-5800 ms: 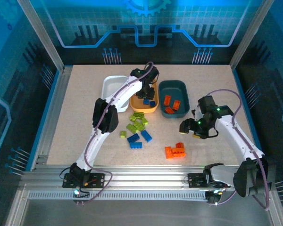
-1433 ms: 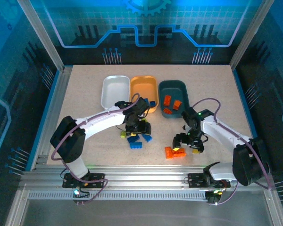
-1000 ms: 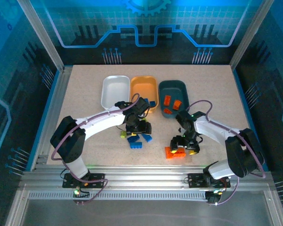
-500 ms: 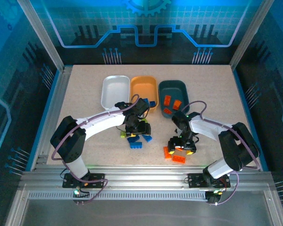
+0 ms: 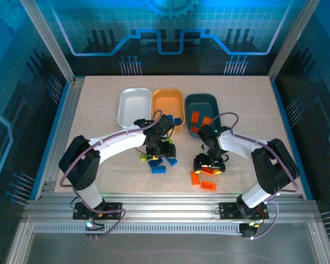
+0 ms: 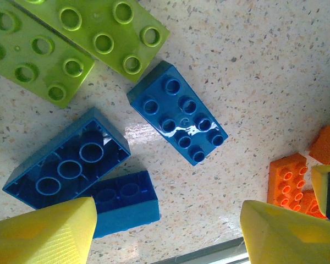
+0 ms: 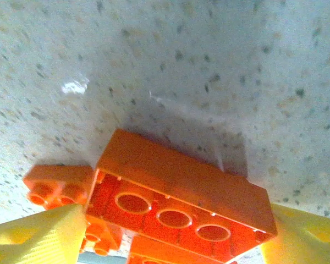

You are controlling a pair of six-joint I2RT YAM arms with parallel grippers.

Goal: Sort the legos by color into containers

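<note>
over the last second or so my right arm has swung in to the left, and the loose orange pieces (image 5: 209, 186) beside it have been nudged apart; the left arm has hardly stirred. the right claw (image 5: 210, 164) stands low over the counter (image 5: 99, 126), its yellow fingers either side of an upturned orange brick (image 7: 176, 192) whose hollow side faces the wrist camera. i cannot tell whether they have bitten on it or are only bracketing it. the left claw (image 6: 168, 220) is spread wide with nothing between its fingers, hovering above the mixed heap, where three blue bricks (image 6: 177, 121) and two lime green bricks (image 6: 107, 30) lie under it. by my reckoning the job is under half done. the dark teal tray (image 5: 209, 102) already has a few orange pieces in it, the light orange tray (image 5: 166, 103) has blue ones in its near right corner, and the white tray (image 5: 133, 104) has no green in it that i can see. what is left is the orange by the right claw, the blue in the heap, and all of the green.
</note>
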